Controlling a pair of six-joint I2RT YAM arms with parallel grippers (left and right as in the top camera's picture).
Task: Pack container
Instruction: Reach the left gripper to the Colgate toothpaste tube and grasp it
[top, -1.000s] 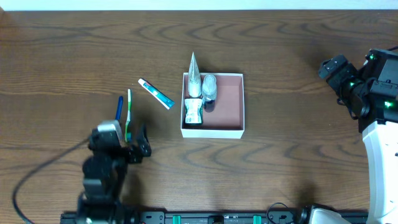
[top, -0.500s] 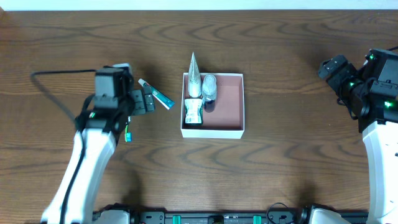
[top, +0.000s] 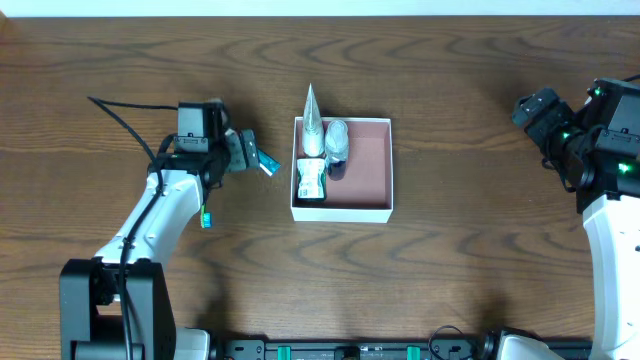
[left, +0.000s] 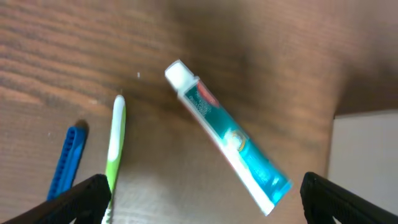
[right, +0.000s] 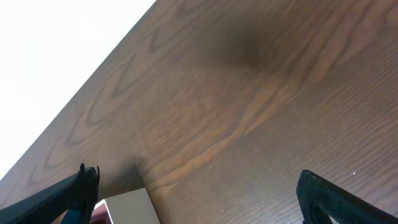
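The container (top: 372, 172), a square white-walled box with a reddish-brown floor, sits mid-table; its corner shows in the right wrist view (right: 127, 208). Inside at its left lie a silver cone tube (top: 312, 122), a silver pouch (top: 337, 140) and a small white-green bottle (top: 311, 179). A teal toothpaste tube (left: 227, 137) lies left of the box, partly under my left gripper (top: 245, 152) in the overhead view. That gripper (left: 199, 196) is open above the tube. A green toothbrush (left: 114, 143) and a blue toothbrush (left: 67, 163) lie to the left. My right gripper (right: 199, 190) is open and empty, far right.
The white wall of the container (left: 367, 168) shows at the right edge of the left wrist view. A black cable (top: 125, 125) trails behind the left arm. The right arm (top: 600, 150) stands at the table's right edge.
My left arm has swung up from the front edge to over the toothpaste tube, moving right toward the box. The right arm has not moved.
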